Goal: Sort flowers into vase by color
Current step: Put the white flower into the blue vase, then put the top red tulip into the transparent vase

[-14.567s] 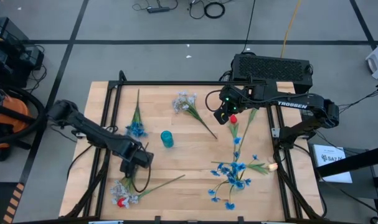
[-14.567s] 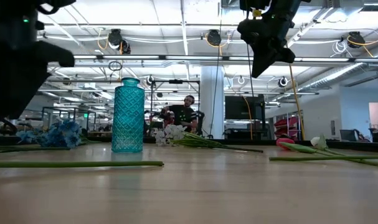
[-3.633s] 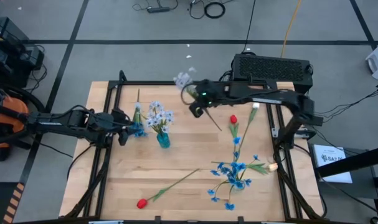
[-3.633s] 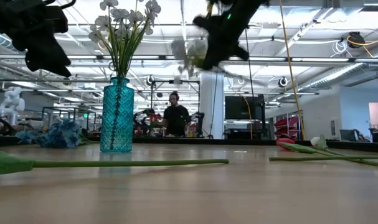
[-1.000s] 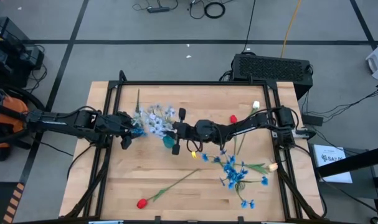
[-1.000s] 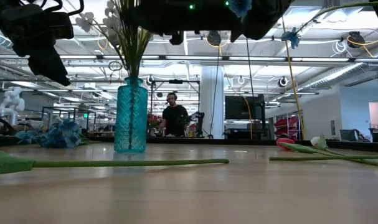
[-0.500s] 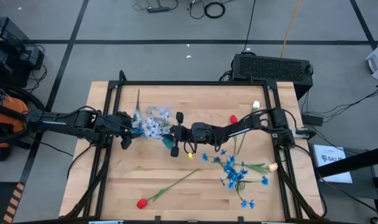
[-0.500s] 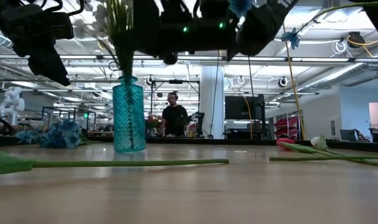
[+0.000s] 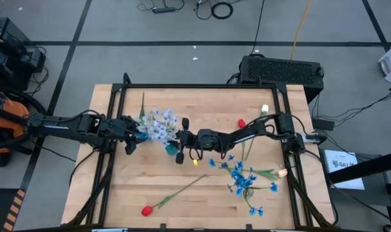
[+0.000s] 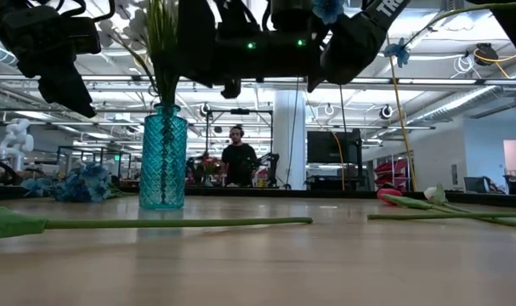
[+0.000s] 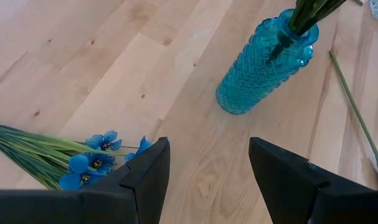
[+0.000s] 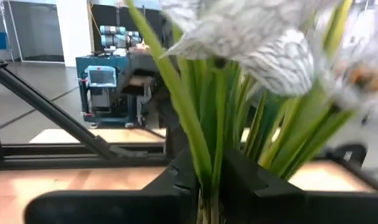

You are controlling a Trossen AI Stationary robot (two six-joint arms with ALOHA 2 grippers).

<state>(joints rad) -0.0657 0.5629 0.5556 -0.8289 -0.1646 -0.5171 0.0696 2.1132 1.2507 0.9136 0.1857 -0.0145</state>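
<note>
A teal glass vase (image 9: 171, 149) (image 10: 162, 161) (image 11: 263, 62) stands left of the table's middle. A pale blue-white flower spray (image 9: 158, 125) stands in it. My right gripper (image 9: 178, 138) reaches level from the table's right, just above the vase's mouth, shut on the spray's green stems (image 12: 207, 168). My left gripper (image 11: 207, 180) hangs open over the table's left part (image 9: 129, 136). Bright blue sprays (image 11: 95, 162) lie under it and touch nothing of it. In the low view both grippers are dark shapes at the top edge. My right gripper pinches the pale spray's bunched green stems (image 12: 208, 179) between its two fingers, below the blooms and just above the vase's neck. The fingers come level from the table's right and lie across the stems. The stems stand nearly upright, their lower ends in the vase (image 10: 164, 115).
A red tulip (image 9: 145, 210) on a long stem lies near the front edge. A heap of bright blue sprays (image 9: 243, 178) lies right of the middle. A red tulip (image 9: 241, 123), a white bud (image 9: 265, 109) and a cream bud (image 9: 282, 172) lie at the right.
My right gripper has sunk a little and gone toward the table's left with the pale spray, its stems going deeper into the vase. The vase has slid a short way toward the table's left, still upright.
</note>
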